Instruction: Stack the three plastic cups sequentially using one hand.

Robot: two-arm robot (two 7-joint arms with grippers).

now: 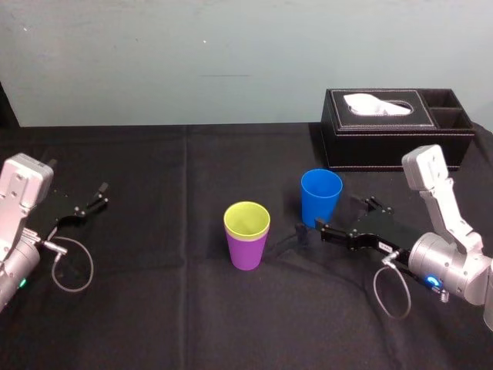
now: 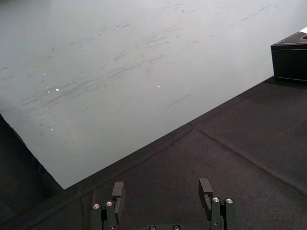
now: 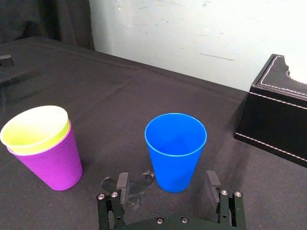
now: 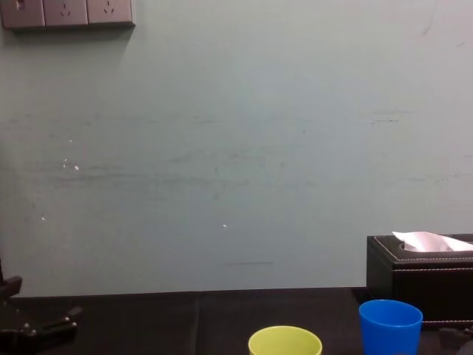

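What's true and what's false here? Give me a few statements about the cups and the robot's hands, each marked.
1. The yellow-green cup sits inside the purple cup. True.
2. The blue cup is stacked on those two. False: it stands alone, upright, beside them.
3. The right hand is open, close to the blue cup. True.
4. The left hand holds a cup. False: it is open and empty, far from the cups.
5. The tissue box stands between the cups. False: it stands behind the blue cup.
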